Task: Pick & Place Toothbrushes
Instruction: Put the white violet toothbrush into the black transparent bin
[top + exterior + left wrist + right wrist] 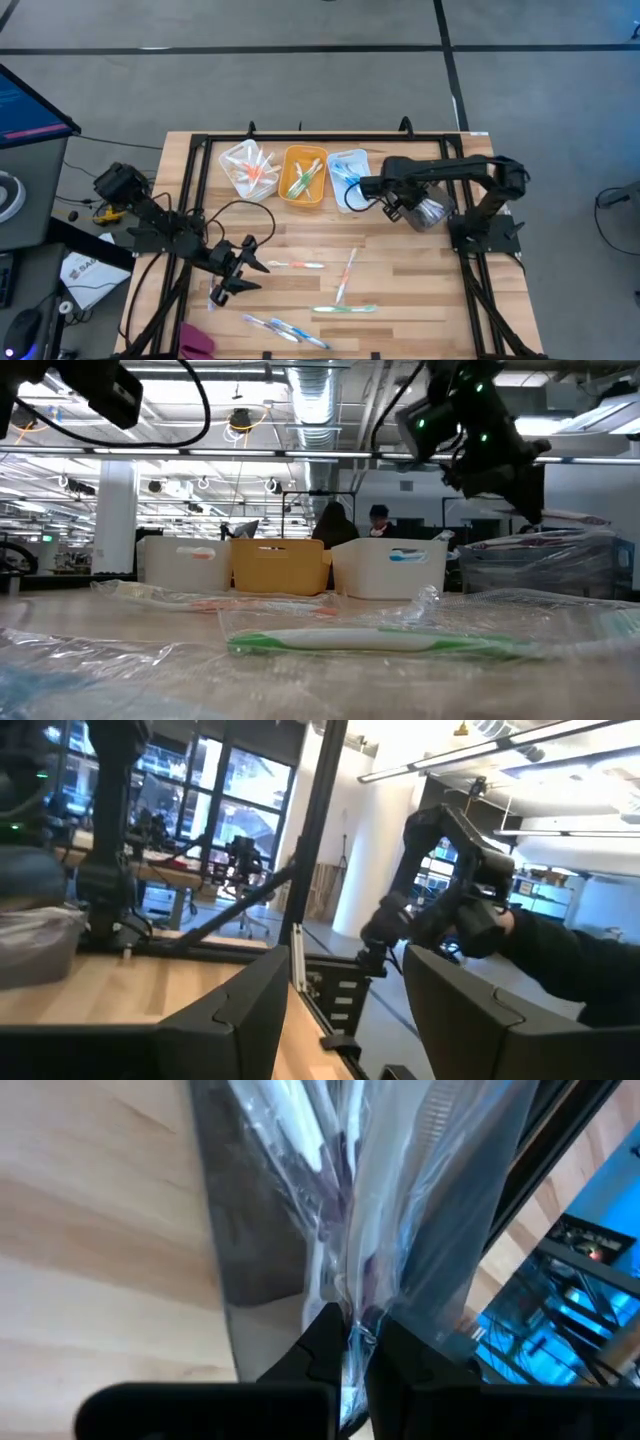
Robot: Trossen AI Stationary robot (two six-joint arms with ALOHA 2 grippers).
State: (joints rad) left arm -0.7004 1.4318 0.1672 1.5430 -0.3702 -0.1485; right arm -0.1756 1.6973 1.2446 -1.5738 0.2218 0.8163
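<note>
Nearest the low camera lies a green-and-white wrapped toothbrush (380,641) on the wooden table (420,290), in front of the yellow bin (303,177), which serves as the landmark here.

Well to the left of that bin and nearer the table's front edge, the left gripper (250,266) hovers with its jaws spread and nothing between them. Just beside its tips lies an orange-tinted toothbrush (298,264). More blue and white toothbrushes (287,328) sit near the front edge.

Left of the yellow bin stands a white bin (248,168) of orange-pink brushes. The yellow bin itself holds green ones.

Right of it stands another white bin (345,171) with blue brushes. To that bin's right, the right gripper (351,1342) is pressed together, pinching a clear-wrapped toothbrush (330,1190).
</note>
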